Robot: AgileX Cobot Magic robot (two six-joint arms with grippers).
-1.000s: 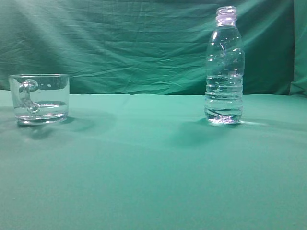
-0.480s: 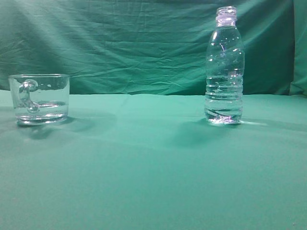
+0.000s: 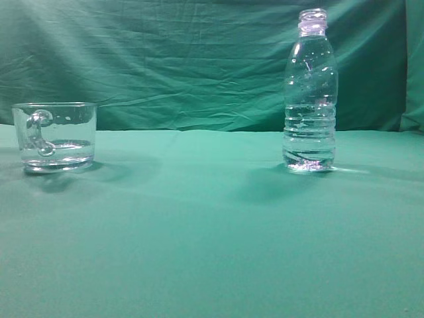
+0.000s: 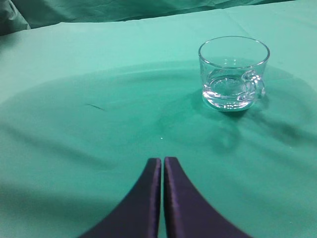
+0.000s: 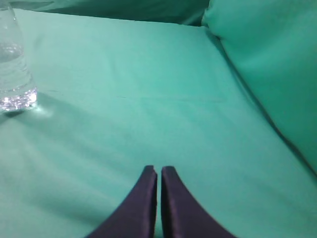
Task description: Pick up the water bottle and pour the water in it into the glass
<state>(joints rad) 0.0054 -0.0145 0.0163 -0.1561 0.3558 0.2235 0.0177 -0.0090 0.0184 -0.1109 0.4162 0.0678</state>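
The water bottle (image 3: pixel 309 93) stands upright and uncapped on the green cloth at the right, with clear water (image 3: pixel 308 139) up to about its ribbed part. The glass (image 3: pixel 54 136) stands at the left with a shallow layer of water in it. In the left wrist view the glass (image 4: pixel 233 73) is ahead and to the right of my left gripper (image 4: pixel 162 159), which is shut and empty. In the right wrist view the bottle's base (image 5: pixel 15 74) is at the far left, well away from my right gripper (image 5: pixel 158 169), which is shut and empty. Neither gripper shows in the exterior view.
A green cloth (image 3: pixel 212 232) covers the table, with a wrinkled green backdrop (image 3: pixel 179 59) behind. In the right wrist view the cloth rises in a fold (image 5: pixel 267 59) at the right.
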